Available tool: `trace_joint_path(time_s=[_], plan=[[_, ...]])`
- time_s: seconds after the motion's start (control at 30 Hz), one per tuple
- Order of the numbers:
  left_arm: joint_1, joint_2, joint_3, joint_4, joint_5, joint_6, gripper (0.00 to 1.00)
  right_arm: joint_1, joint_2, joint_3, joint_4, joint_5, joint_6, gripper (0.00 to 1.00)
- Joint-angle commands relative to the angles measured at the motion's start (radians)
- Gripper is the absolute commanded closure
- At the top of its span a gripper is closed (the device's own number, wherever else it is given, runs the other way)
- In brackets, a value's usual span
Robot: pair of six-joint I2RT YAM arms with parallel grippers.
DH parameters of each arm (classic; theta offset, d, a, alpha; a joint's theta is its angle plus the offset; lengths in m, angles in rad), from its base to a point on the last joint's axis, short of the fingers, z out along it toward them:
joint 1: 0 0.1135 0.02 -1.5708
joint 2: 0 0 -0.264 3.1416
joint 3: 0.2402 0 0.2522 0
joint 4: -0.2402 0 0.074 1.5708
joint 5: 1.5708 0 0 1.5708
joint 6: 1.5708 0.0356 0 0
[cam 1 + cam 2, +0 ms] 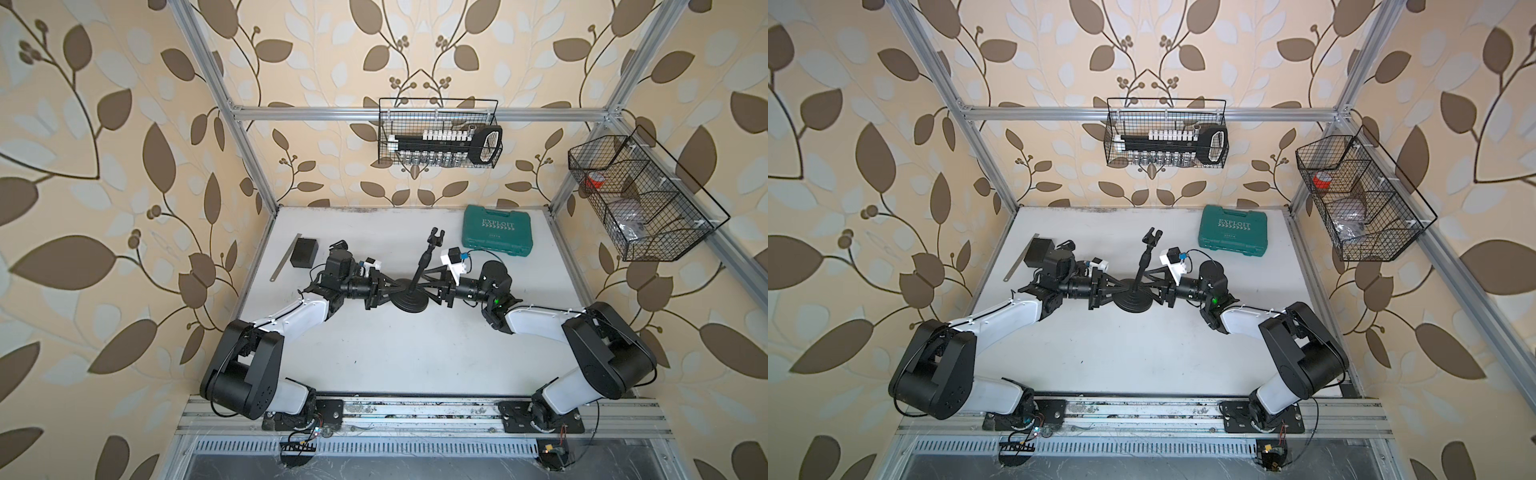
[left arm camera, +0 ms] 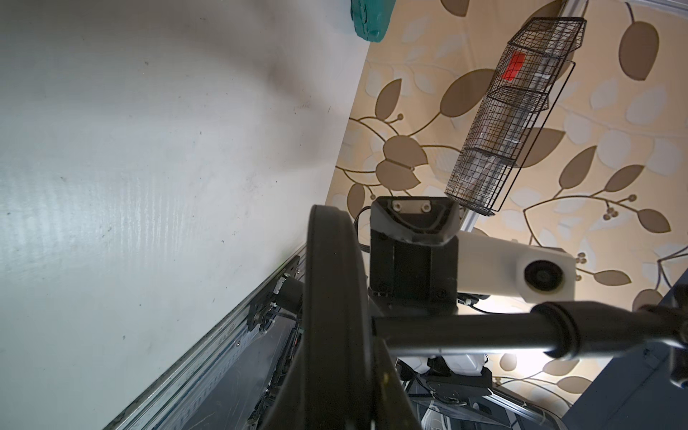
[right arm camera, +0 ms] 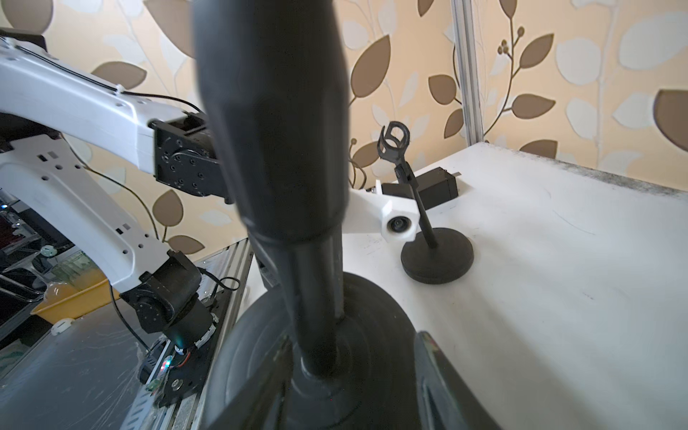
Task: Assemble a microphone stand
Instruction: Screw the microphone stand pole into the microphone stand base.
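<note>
The black microphone stand has its round base [image 1: 411, 302] held above the white table. Its pole [image 1: 424, 266] rises to a clip [image 1: 434, 237]; both top views show it. My left gripper [image 1: 390, 291] reaches in from the left and is shut on the base's rim, seen edge-on in the left wrist view [image 2: 331, 283]. My right gripper [image 1: 430, 289] comes in from the right. In the right wrist view its fingers [image 3: 433, 372] straddle the foot of the pole [image 3: 309, 283] over the base [image 3: 372, 309]. A gap shows on one side, so it is open.
A green tool case [image 1: 496, 228] lies at the back right. A black box [image 1: 304, 252] and a metal ruler [image 1: 286, 257] lie at the back left. Wire baskets hang on the back wall [image 1: 440, 133] and the right wall [image 1: 640, 199]. The right wrist view shows another small clip stand [image 3: 437, 260] farther off.
</note>
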Motion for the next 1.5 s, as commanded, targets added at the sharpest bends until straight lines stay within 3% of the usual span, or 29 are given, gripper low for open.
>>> trace_joint_path(time_s=[0.0, 0.3, 0.53, 0.67, 0.77, 1.0, 1.1, 1.2, 1.3, 1.37, 1.47], plan=[[-0.004, -0.01, 0.047, 0.066, 0.059, 0.005, 1.0, 0.011, 0.036, 0.043, 0.099, -0.023, 0.049, 0.51], [-0.004, -0.008, 0.048, 0.066, 0.066, 0.01, 1.0, 0.051, 0.084, 0.053, 0.159, 0.016, 0.07, 0.66], [-0.004, -0.007, 0.048, 0.086, 0.064, -0.001, 1.0, 0.068, 0.085, 0.033, 0.177, 0.072, 0.061, 0.98], [-0.004, -0.011, 0.047, 0.113, 0.053, -0.02, 1.0, 0.095, 0.063, 0.005, 0.162, 0.18, 0.041, 1.0], [-0.004, -0.009, 0.049, 0.145, 0.043, -0.042, 1.0, 0.144, 0.012, -0.037, 0.092, 0.422, 0.044, 1.0], [-0.004, -0.014, 0.068, 0.149, 0.037, -0.047, 1.0, 0.365, -0.133, -0.027, -0.319, 1.125, 0.115, 1.0], [-0.003, -0.009, 0.068, 0.147, 0.037, -0.044, 1.0, 0.435, -0.152, 0.02, -0.442, 1.271, 0.117, 1.0], [-0.001, 0.0, 0.065, 0.146, 0.032, -0.04, 1.0, 0.419, -0.156, 0.047, -0.443, 1.129, 0.038, 1.0], [0.001, 0.012, 0.066, 0.145, 0.033, -0.041, 1.0, 0.319, -0.176, 0.05, -0.436, 0.782, -0.033, 0.47], [0.002, 0.02, 0.069, 0.145, 0.038, -0.039, 1.0, 0.252, -0.194, 0.02, -0.384, 0.596, -0.067, 0.36], [0.002, 0.027, 0.071, 0.144, 0.046, -0.037, 1.0, 0.147, -0.194, -0.004, -0.314, 0.318, -0.116, 0.33]])
